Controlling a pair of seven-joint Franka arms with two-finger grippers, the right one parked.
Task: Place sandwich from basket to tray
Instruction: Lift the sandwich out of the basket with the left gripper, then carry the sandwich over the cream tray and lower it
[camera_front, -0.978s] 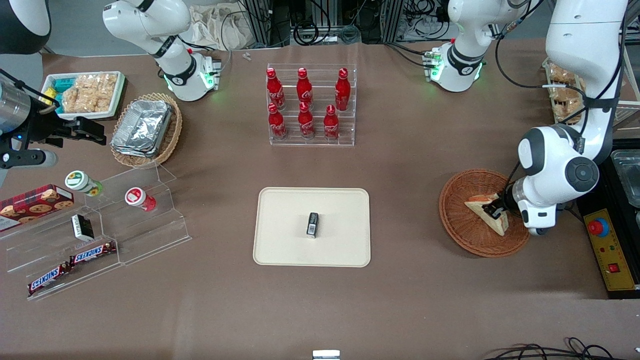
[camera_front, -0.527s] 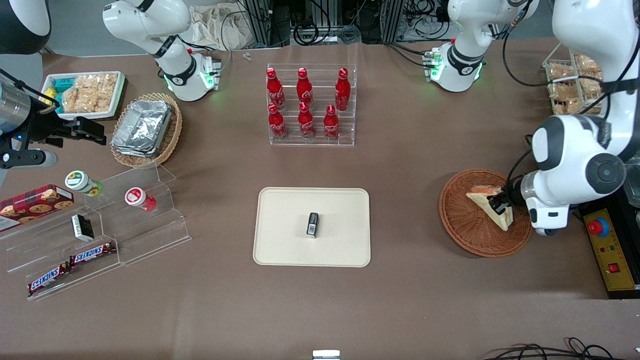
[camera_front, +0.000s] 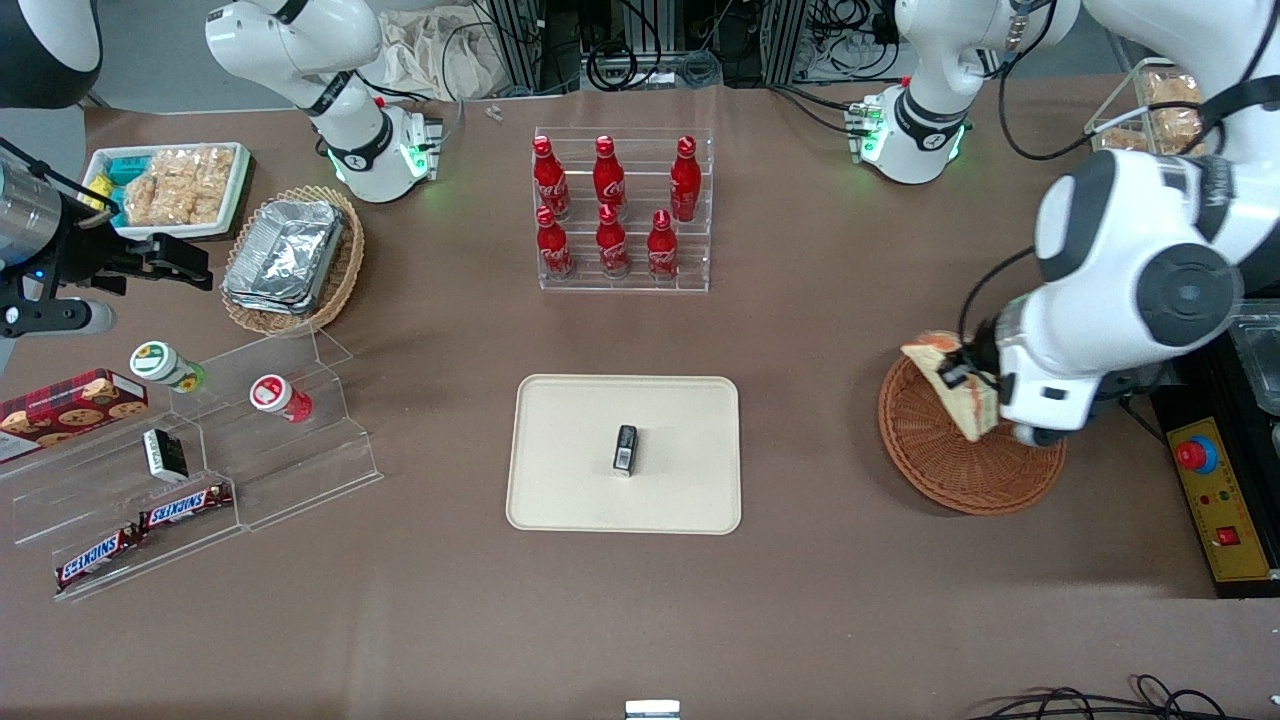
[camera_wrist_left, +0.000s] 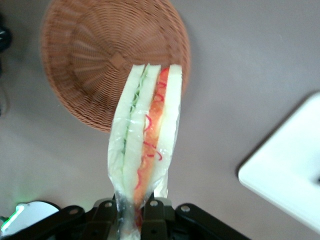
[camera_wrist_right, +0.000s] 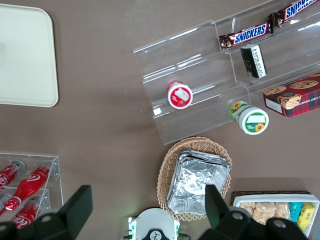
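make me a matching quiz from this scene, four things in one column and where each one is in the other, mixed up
Things:
1. sandwich
2. small black item
3. red bottles
4. foil trays

Places:
A. in a clear tiered rack
B. on the tray
C. in a tan wicker basket
D. held by the gripper above the basket

Pairs: 1-D, 2-B, 3-A, 4-C
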